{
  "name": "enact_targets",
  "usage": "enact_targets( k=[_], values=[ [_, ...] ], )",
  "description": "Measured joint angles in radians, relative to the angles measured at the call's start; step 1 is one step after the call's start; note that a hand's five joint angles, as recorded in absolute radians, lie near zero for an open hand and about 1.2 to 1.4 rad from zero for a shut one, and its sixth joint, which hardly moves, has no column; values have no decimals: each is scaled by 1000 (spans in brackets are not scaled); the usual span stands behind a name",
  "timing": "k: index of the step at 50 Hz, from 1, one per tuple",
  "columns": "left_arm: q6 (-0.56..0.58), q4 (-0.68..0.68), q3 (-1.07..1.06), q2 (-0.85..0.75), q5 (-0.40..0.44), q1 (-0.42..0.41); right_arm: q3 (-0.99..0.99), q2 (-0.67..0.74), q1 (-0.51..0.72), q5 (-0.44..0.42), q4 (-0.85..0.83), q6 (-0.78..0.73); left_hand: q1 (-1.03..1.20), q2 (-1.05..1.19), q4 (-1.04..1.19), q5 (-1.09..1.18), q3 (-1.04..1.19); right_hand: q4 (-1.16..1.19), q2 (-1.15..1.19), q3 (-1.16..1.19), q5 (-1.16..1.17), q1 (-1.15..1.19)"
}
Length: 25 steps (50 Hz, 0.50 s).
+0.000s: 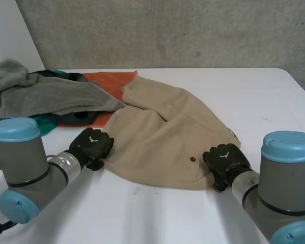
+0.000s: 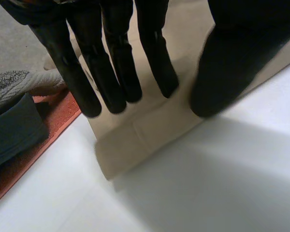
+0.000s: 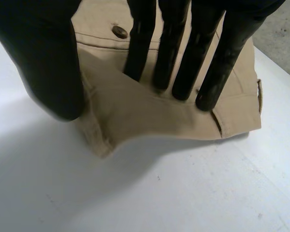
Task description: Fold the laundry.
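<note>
white table (image 1: 254, 96) before me, with a crumpled grey terry towel (image 1: 40, 94) heaped over a flat orange cloth (image 1: 109, 81) just beside the smooth beige cotton trousers (image 1: 157, 137) at its middle. my left hand (image 1: 91, 145) rests straight-fingered at their near hem corner, and my right hand (image 1: 224, 158) is spread flat on the waistband by the brown button (image 1: 192, 158).

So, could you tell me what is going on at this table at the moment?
The robot is working on a beige garment spread on the white table. Its left hand lies with straight fingers on the edge nearest the laundry pile, and its right hand presses straight fingers on the corner by the button. The garment is not yet folded neatly. A grey towel and an orange cloth wait in that pile at the far left.
</note>
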Motion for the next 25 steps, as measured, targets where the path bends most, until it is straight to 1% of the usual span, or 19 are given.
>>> enact_targets(
  k=[1,2,3,4,8,12,14,17,18,20,25],
  values=[
    [0,0,8,-6,-1,-1,-5,7,-2,1,-3,-2,61,70,68,67,66,137,127,135,135,69],
    [0,0,14,-8,-2,-2,-7,8,-2,1,-4,-3,61,70,68,67,66,154,141,156,152,77],
    [0,0,21,-10,-3,-3,-13,13,-4,2,-6,-4,129,159,164,157,164,198,176,189,192,97],
    [0,0,25,-8,-4,-4,-16,14,-5,1,-7,-5,129,185,194,173,190,218,183,201,212,107],
    [-3,-5,35,28,-10,-15,-28,-4,-7,-1,-6,-8,129,191,200,173,196,220,183,201,225,120],
    [-16,-8,41,145,-33,-48,-56,-84,-9,-3,5,-12,129,191,200,173,196,220,183,201,234,137],
    [-27,-2,49,235,-57,-70,-86,-146,-9,-3,20,-17,129,191,200,173,196,220,183,201,238,137],
    [-41,11,66,320,-83,-86,-121,-203,-10,-4,39,-22,129,191,201,173,196,221,183,201,238,137],
    [-54,22,82,377,-101,-96,-138,-226,-10,-4,48,-24,129,191,203,173,196,221,183,201,238,137],
    [-75,38,111,448,-123,-107,-201,-292,-11,-4,80,-28,129,191,204,173,196,221,183,201,238,137],
    [-150,65,219,595,-168,-120,-365,-390,-13,-8,161,-31,129,194,204,173,201,222,183,212,238,137]
  ],
)
